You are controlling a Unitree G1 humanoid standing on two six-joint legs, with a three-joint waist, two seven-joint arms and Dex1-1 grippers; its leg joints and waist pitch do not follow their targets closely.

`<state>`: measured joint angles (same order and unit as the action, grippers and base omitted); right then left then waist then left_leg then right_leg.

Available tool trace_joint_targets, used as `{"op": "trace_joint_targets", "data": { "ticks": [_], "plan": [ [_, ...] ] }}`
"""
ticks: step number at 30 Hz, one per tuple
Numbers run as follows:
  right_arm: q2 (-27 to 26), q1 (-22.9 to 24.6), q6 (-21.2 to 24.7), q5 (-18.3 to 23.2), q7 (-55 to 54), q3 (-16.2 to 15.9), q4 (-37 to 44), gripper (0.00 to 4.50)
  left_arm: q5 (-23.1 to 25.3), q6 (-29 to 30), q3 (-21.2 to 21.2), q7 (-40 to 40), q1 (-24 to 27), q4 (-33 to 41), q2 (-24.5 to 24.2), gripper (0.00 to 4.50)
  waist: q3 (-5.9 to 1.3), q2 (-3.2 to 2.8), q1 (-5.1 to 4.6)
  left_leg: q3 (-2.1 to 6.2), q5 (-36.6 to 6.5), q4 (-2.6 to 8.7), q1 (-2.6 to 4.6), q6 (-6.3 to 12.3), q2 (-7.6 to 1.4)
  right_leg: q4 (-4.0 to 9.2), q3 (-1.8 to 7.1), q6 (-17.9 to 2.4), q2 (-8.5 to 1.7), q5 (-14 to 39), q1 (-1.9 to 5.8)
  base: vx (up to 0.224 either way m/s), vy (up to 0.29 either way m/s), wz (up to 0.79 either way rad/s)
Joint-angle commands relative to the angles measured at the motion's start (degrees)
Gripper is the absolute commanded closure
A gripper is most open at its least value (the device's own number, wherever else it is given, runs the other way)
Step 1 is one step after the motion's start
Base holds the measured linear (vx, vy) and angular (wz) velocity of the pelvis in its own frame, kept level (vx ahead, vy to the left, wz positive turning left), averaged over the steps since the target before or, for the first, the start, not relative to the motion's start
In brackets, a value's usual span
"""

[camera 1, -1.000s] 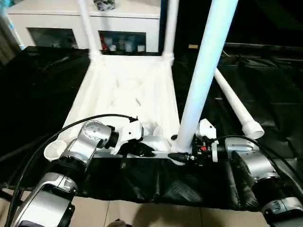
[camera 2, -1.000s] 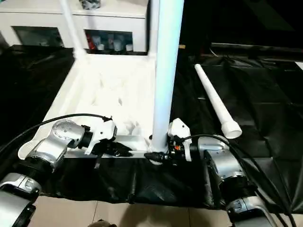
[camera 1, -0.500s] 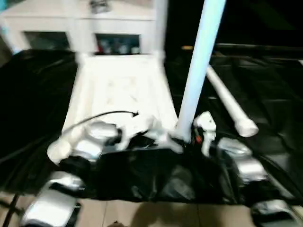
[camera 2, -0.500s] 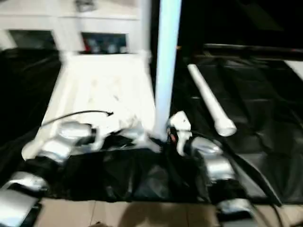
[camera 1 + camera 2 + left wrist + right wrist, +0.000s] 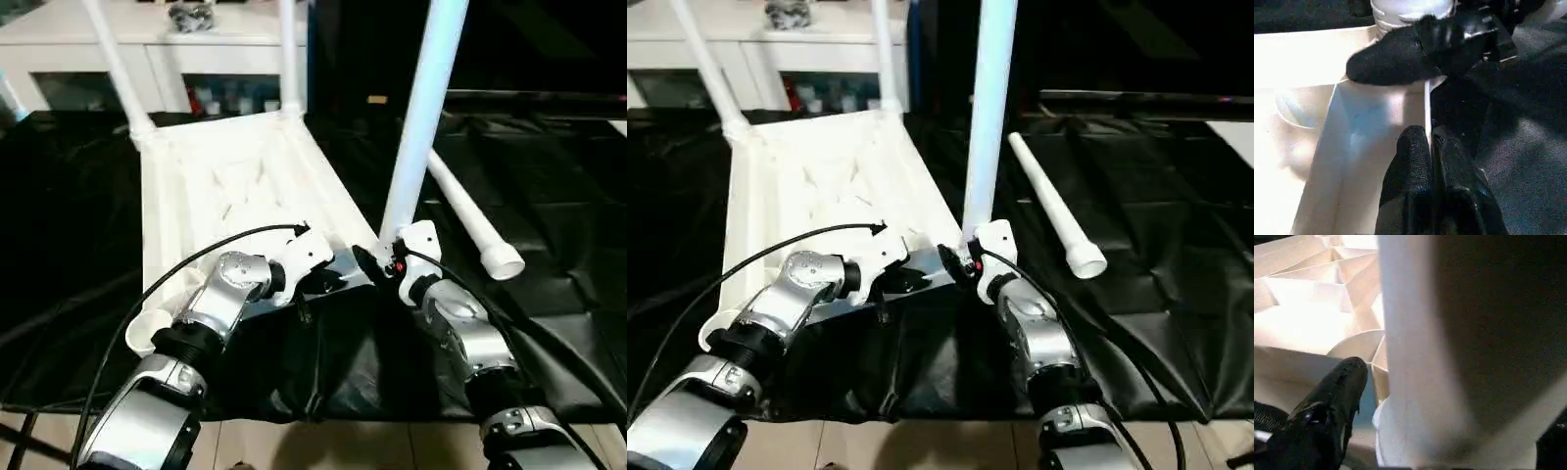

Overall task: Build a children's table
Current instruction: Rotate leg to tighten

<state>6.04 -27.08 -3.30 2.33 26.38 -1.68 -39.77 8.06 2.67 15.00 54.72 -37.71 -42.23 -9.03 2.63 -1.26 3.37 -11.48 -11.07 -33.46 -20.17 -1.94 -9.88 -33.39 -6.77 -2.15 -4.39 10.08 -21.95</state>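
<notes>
While my left end effector point(image 5: 1431, 147) rests pinched shut over the near rim of the table top point(image 5: 235, 186), my right end effector point(image 5: 960, 262) stands with its fingers spread around the base of the upright leg point(image 5: 419, 127) seated in the near right corner socket. One right finger point(image 5: 1327, 406) lies against the ribbed underside just beside that leg, and the two end effectors sit close together at this corner. Beyond them the top lies upside down on the black-covered worktop point(image 5: 69, 206), two more legs point(image 5: 116, 69) rising from its far corners. To the side of my right end effector a loose leg point(image 5: 470, 217) lies flat, flared end toward me, with bare black cover around it. On the far side of my left arm an unfilled corner socket point(image 5: 145, 331) sits at the worktop's near edge, above the tiled floor. Past the top stands a white cabinet point(image 5: 196, 49); I can read no writing anywhere.
</notes>
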Motion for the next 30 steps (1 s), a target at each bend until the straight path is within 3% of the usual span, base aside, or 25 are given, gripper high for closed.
{"op": "trace_joint_targets", "data": {
  "ticks": [1, 3, 5, 6, 7, 8, 11, 14, 17, 22, 30],
  "plan": [
    [0.3, -0.2, -0.8, -1.0, 4.2, -3.6, -0.7, 0.40, -2.7, -3.0, 2.5, 4.4, 1.4, 2.2, 1.3, 4.50, -3.33, 0.68, 0.21, 2.04, -10.3, 3.63, 0.06, 4.32, -3.99, 4.37, 4.15, -10.1, -5.99, 15.6, 2.68, 0.000, 0.000, 0.00],
    [1.6, -0.1, -1.5, -0.7, 6.9, -3.7, -0.5, 0.40, -3.0, -3.6, 2.6, 6.2, 1.9, 2.8, 0.4, 4.50, -3.32, 0.58, 0.15, 2.03, -10.3, 3.66, 0.01, 4.64, -4.07, 4.27, 4.17, -10.1, -5.87, 15.6, 2.61, 0.000, 0.000, 0.00],
    [5.3, 1.3, -0.9, 1.9, 18.1, -4.7, 2.8, 0.40, -3.9, -4.5, 2.9, 10.9, 2.9, 4.3, -1.9, 4.50, -3.35, 0.65, 0.23, 1.98, -10.1, 3.63, -0.02, 5.13, -4.14, 4.13, 4.14, -10.1, -5.77, 15.2, 2.68, 0.000, 0.000, 0.00],
    [5.3, 1.3, -0.9, 1.9, 18.1, -4.7, 2.8, 0.40, -3.9, -4.5, 2.9, 10.9, 2.9, 4.3, -1.9, 4.50, -3.40, 0.61, 0.41, 1.95, -10.1, 3.56, 0.01, 5.57, -4.12, 4.11, 4.07, -10.2, -5.71, 14.7, 2.81, 0.000, 0.000, 0.00],
    [8.1, 2.6, 0.6, 4.2, 26.9, -5.8, 6.0, 0.40, -4.4, -5.2, 3.0, 14.0, 3.3, 4.8, -3.6, 4.50, -3.34, 0.73, 0.54, 1.86, -9.5, 3.50, -0.17, 6.42, -4.21, 3.99, 3.92, -10.4, -5.38, 13.6, 2.89, 0.000, 0.000, 0.00],
    [9.0, 2.9, 1.1, 4.7, 29.3, -6.3, 6.8, 0.40, -4.5, -5.5, 3.0, 14.9, 3.3, 4.8, -4.2, 4.50, -3.41, 0.61, 0.87, 1.81, -9.2, 3.42, -0.07, 6.87, -4.42, 3.82, 4.02, -10.5, -5.52, 13.0, 2.66, 0.000, 0.000, 0.00],
    [10.8, 3.2, 1.8, 5.4, 33.6, -7.4, 8.2, 0.40, -4.6, -6.1, 3.1, 16.8, 3.2, 4.6, -5.4, 4.50, -3.30, 0.67, 1.28, 1.82, -10.1, 3.52, 0.01, 6.02, -4.47, 4.04, 3.97, -10.5, -5.71, 15.2, 2.48, 0.000, 0.000, 0.00],
    [13.7, 3.3, 2.6, 6.2, 40.9, -9.8, 9.4, 0.74, -5.2, -6.7, 3.1, 20.6, 3.0, 4.5, -7.7, 4.50, -3.26, 0.75, 1.81, 1.81, -10.5, 3.55, 0.19, 5.42, -4.49, 4.28, 4.02, -9.6, -5.76, 17.7, 2.40, 0.000, 0.000, 0.00],
    [15.1, 3.0, 2.8, 6.1, 45.0, -11.2, 9.4, 0.98, -5.8, -7.0, 3.4, 23.4, 3.1, 4.9, -8.9, 4.50, -3.37, 0.64, 2.24, 1.74, -10.9, 3.59, 0.66, 4.70, -4.66, 4.10, 4.14, -10.3, -5.68, 16.4, 2.03, 0.000, 0.000, 0.00],
    [15.8, 2.8, 3.5, 6.1, 48.0, -12.1, 10.2, 1.51, -6.1, -7.6, 4.0, 26.1, 3.2, 5.1, -9.8, 4.50, -3.43, 0.79, 2.62, 1.82, -9.5, 3.62, 0.29, 4.75, -4.75, 3.65, 4.21, -10.9, -5.88, 14.1, 2.30, 0.000, 0.000, 0.00],
    [14.7, 4.0, 5.6, 7.5, 47.4, -11.9, 11.9, 1.73, -6.4, -7.4, 3.7, 25.5, 3.3, 4.5, -9.9, 4.50, -3.51, 0.75, 2.85, 1.87, -8.8, 3.58, 0.24, 4.54, -4.72, 3.66, 4.16, -10.4, -5.89, 14.4, 2.36, 0.000, 0.000, 0.00]
  ]
}}
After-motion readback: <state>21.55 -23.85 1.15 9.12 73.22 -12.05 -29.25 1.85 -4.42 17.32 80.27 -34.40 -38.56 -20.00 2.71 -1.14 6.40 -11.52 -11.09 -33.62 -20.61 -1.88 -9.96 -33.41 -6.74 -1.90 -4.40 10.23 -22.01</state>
